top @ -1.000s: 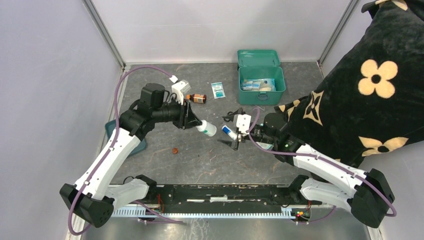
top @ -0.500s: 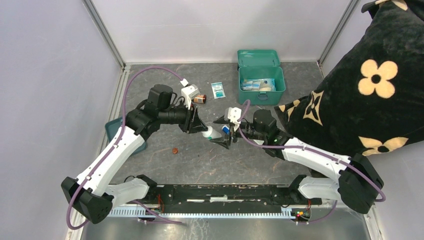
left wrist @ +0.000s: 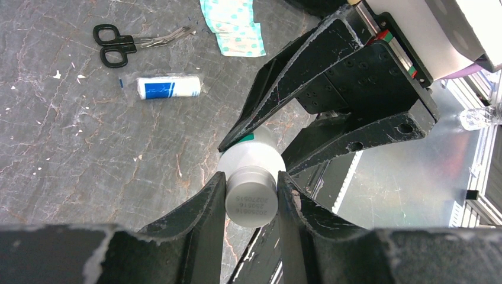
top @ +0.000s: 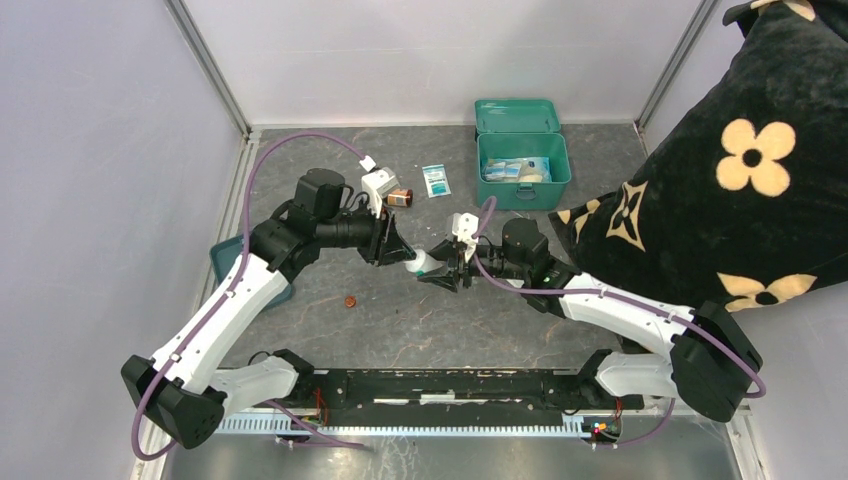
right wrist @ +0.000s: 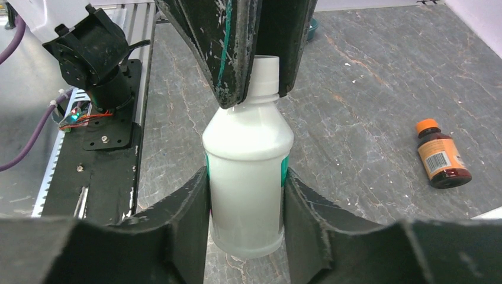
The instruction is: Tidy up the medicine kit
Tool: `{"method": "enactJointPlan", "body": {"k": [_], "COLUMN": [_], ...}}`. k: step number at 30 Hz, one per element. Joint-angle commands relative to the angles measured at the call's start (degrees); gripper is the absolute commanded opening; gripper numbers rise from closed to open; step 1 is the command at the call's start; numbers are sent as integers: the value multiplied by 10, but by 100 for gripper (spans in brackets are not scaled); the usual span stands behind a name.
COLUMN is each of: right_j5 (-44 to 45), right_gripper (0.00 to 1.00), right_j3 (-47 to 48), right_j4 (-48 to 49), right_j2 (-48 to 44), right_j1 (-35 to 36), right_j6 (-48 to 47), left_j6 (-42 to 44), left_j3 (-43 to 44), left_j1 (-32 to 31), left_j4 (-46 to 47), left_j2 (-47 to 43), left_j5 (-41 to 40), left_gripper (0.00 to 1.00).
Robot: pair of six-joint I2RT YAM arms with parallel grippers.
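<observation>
Grey tabletop (top: 400, 330), left claw (left wrist: 250, 177) and right claw (right wrist: 245, 177) clamped on white bottle (top: 420, 264), scissors (left wrist: 127, 42), medicine kit (top: 523, 196) beyond

Table centre: a white plastic bottle (top: 420, 264) is gripped at both ends, its cap in the left gripper (top: 398, 252) and its body in the right gripper (top: 440, 272).
Back, just right of centre: the teal-green box-shaped medicine kit (top: 523, 195) stands with its lid up and packets inside.
Left of the kit: a small flat paper sachet (top: 435, 180), then a brown glass bottle with an orange cap (top: 400, 197) further left.
Left edge: a shallow teal plastic tray (top: 222, 262) lies partly under the left arm.
In front of the left gripper: a small brown disc (top: 350, 300) lies on the table.
By the right gripper: black-handled metal scissors (left wrist: 127, 42) and a wrapped white bandage roll (left wrist: 167, 87) lie close together.
Right side: a black flowered fabric pillow (top: 740, 160) is behind the right arm.
</observation>
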Motion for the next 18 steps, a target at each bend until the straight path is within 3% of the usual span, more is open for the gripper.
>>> {"method": "enactJointPlan", "body": {"k": [1,4,8,9,11,13,18], "right_j5": [38,105,203,230,292,341,402], "right_gripper": [31,19,16,16,16,12,7], "right_j3": [24,31,36,38,44,45,89], "right_j4": [1,-27,-57,-69,-91,-98,-135], "right_j2": [-1,-8,-23,-26,-32,-40,-23], "right_j1": [2,2,1,0,-3,-13,-95], "right_j6": [8,10,28,30,41,61,103], "left_j6": [6,-13,-59,-75,-117,-127,-102], "left_j3": [13,14,16,16,17,10,-41], "left_j1": [-4,-4,-4,-4,-4,-3,-3], "left_j4": [47,71,113,120,115,108,120], "left_j2": [-16,-16,-21,-23,-30,-36,-36], "left_j5": [1,-42,-177,-213,-385,-502,-600], "left_gripper": [9,39,65,69,76,83,85]}}
